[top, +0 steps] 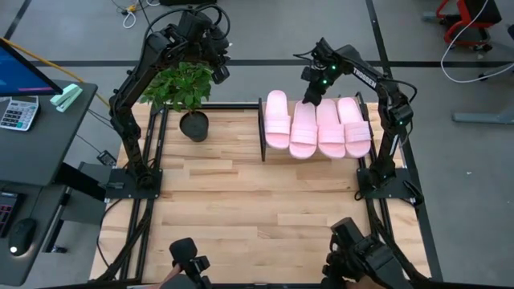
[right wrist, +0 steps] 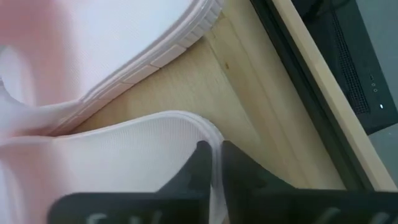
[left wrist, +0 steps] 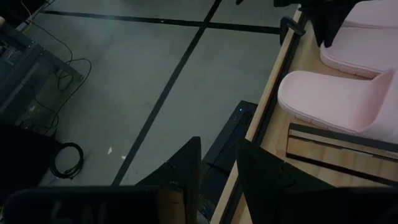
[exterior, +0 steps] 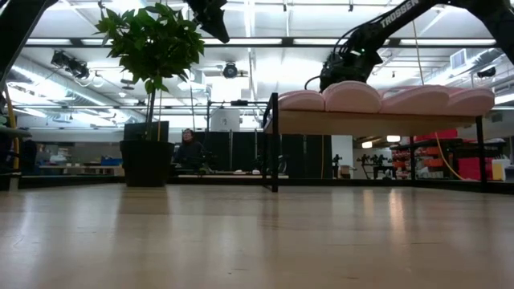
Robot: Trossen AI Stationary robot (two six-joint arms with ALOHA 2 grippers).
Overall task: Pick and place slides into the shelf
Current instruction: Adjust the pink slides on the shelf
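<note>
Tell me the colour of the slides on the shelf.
Pale pink foam slides, clearest in the high view.

A light wood tabletop (top: 241, 201) of butcher-block planks stands on a grey floor (top: 450, 160) crossed by dark tape lines. A potted plant (top: 186, 88) sits near the tabletop's far left corner. Beside the tabletop, a dark side desk (top: 40, 152) carries a calculator (top: 18, 112) and a monitor's edge. Across the room, ceiling strip lights (exterior: 241, 42) glow above dark partitions, and a person (exterior: 190, 151) sits in the distance.
</note>
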